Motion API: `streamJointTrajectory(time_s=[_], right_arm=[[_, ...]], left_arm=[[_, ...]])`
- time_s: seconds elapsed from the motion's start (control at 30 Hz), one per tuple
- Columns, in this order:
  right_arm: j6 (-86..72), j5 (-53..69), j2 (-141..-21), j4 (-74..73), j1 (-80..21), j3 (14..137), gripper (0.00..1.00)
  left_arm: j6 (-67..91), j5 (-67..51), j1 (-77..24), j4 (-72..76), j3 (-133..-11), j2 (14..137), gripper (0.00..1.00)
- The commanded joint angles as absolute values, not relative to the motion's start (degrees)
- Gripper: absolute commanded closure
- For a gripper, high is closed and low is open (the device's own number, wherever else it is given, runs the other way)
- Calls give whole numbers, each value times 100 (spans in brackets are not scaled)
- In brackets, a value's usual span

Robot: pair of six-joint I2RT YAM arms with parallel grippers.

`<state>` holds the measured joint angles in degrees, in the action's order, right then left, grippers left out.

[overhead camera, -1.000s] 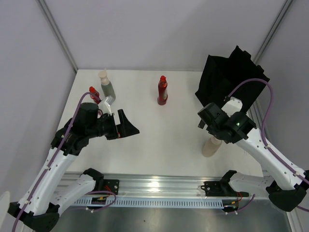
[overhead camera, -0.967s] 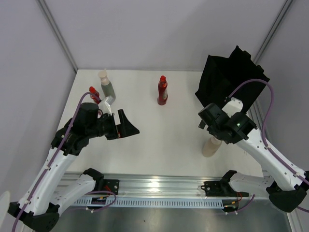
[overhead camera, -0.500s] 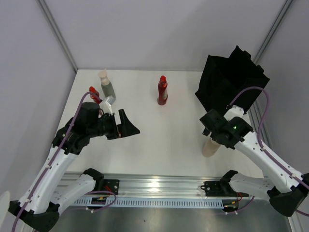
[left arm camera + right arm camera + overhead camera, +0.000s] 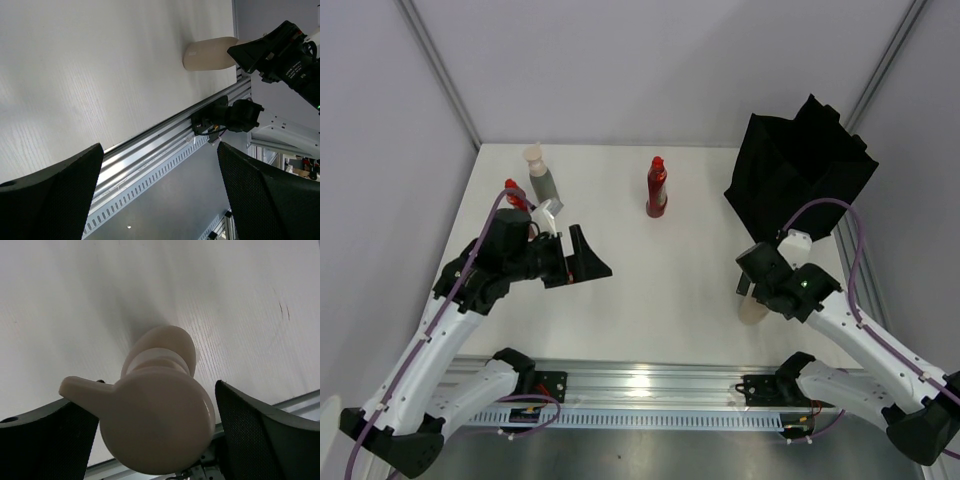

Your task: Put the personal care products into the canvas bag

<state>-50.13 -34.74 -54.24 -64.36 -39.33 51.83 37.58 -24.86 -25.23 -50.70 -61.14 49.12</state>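
The beige bottle [image 4: 752, 311] stands near the table's front right. My right gripper [image 4: 753, 288] hangs straight over it, open, with a finger on each side of the pump head [image 4: 155, 430]. A gap shows beside the right finger [image 4: 270, 435]. The black canvas bag [image 4: 800, 165] stands at the back right. The all-red bottle [image 4: 657, 187] is upright at the back centre. At the back left are the grey-green bottle [image 4: 540, 181] and the red-capped one [image 4: 512, 190], partly behind my left arm. My left gripper [image 4: 586, 259] is open and empty above the table. The left wrist view shows the beige bottle [image 4: 210, 52] far off.
The aluminium rail [image 4: 640, 385] runs along the near edge, below both arm bases. White walls close in the table [image 4: 660, 280] at the back and sides. The bag leans against the right corner post.
My right arm has drawn back toward the near edge and come down over the beige bottle. The left arm has barely shifted.
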Motion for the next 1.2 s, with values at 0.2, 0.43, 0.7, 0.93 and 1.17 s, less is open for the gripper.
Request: streamJointTrajectory(time_s=[0.2,0.43,0.7,0.93,1.17], right_arm=[[-4448,-3604,-5335,-5388,-3806,4905,7],[-4447,-3717,-5458,-5221,-3691,4799,9],[-4368,-3875,-5326,-4983,-3639,4579,26],[-4544,-4201,-5291,-5168,-3639,4658,2],[-3457,-4106,-4756,-4195,-3639,4527,10]], left_arm=[[3920,-2689,-2558,-5018,-6091,4922,1],[3929,-2698,-2558,-5054,-6108,4922,1],[3911,-2681,-2549,-5106,-6056,4896,1],[3920,-2707,-2558,-5071,-6047,4913,1],[3929,-2733,-2558,-5036,-6047,4966,1]])
